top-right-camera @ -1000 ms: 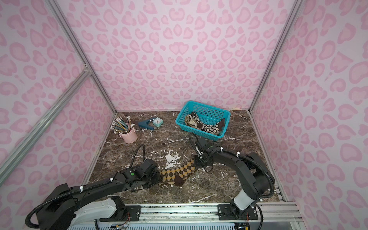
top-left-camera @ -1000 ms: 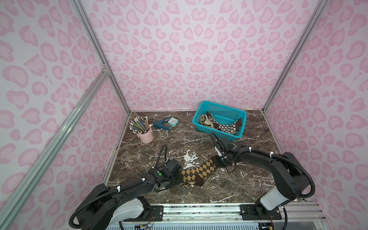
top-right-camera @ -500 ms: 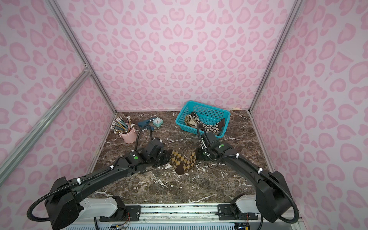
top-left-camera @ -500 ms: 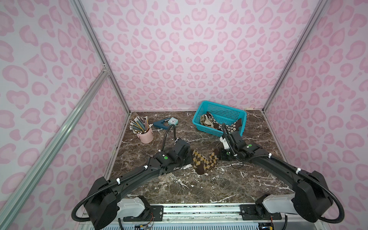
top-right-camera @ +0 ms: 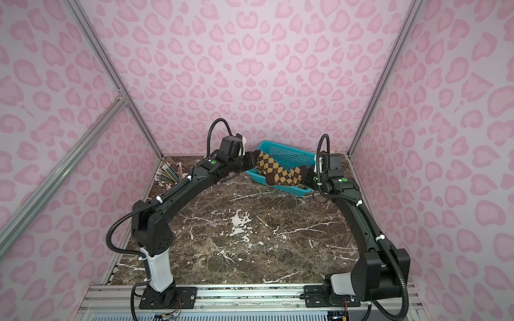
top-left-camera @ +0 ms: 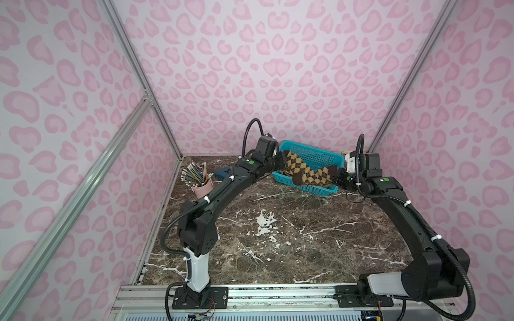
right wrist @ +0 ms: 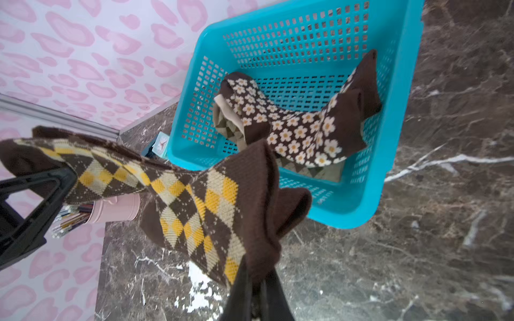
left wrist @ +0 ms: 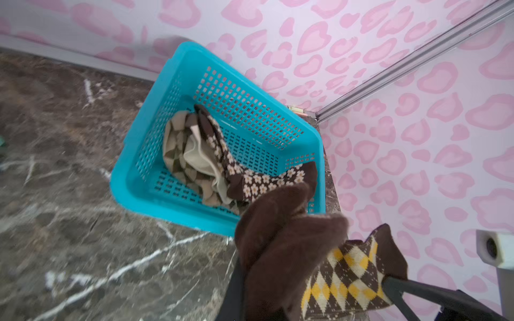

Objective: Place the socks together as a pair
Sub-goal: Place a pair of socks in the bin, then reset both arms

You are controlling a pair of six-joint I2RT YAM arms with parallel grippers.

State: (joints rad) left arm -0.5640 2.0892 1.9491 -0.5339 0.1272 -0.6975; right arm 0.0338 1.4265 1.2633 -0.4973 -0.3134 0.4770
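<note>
Brown-and-yellow argyle socks hang stretched left to right, sagging midway, above the teal basket at the back, just right of centre; left gripper clamps one end, right gripper the other; marble surface nearer lies open.

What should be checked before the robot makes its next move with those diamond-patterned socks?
1. Left tool shut on one end of the argyle socks: ok.
2. Right tool shut on the other end: ok.
3. Socks lifted off the table, slung between the arms: ok.
4. Two argyle layers lined up as a pair: cannot tell.
5. Flowered sock lying inside the basket: ok.
6. Pencil cup upright beside the left arm: ok.
</note>
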